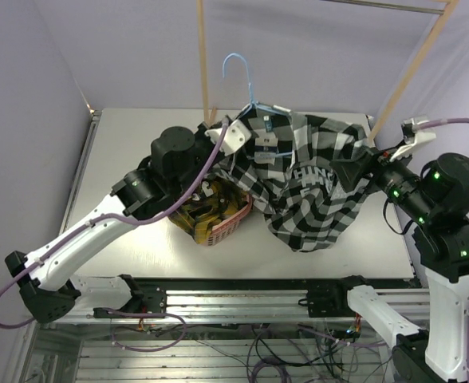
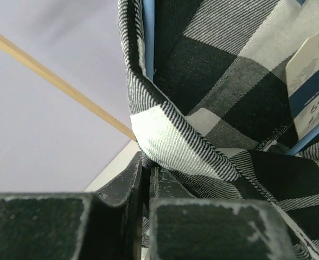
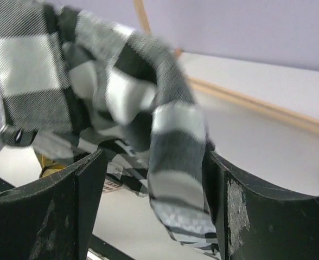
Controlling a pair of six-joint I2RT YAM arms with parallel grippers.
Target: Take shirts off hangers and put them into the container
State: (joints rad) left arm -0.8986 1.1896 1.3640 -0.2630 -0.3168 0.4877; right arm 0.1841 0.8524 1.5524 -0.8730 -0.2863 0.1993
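Observation:
The black-and-white checked shirt (image 1: 310,187) hangs from the light-blue wire hanger (image 1: 238,68) above the table and droops down over it. My left gripper (image 1: 233,137) is shut on a fold of the shirt (image 2: 170,135) at its collar end, right beside the hanger wire (image 2: 148,38). At the shirt's right side, my right gripper (image 1: 356,170) stands open, and a blurred strip of the shirt (image 3: 176,157) dangles between its fingers (image 3: 224,195). The pink-red basket (image 1: 228,225) sits under the shirt's left part with the yellow-and-black plaid shirt (image 1: 199,206) in it.
Two pale wooden rack poles (image 1: 205,64) (image 1: 416,68) rise behind the shirt. A paper tag (image 2: 314,76) hangs inside the collar. The white table (image 1: 131,152) ends at lilac walls on the left and at the back.

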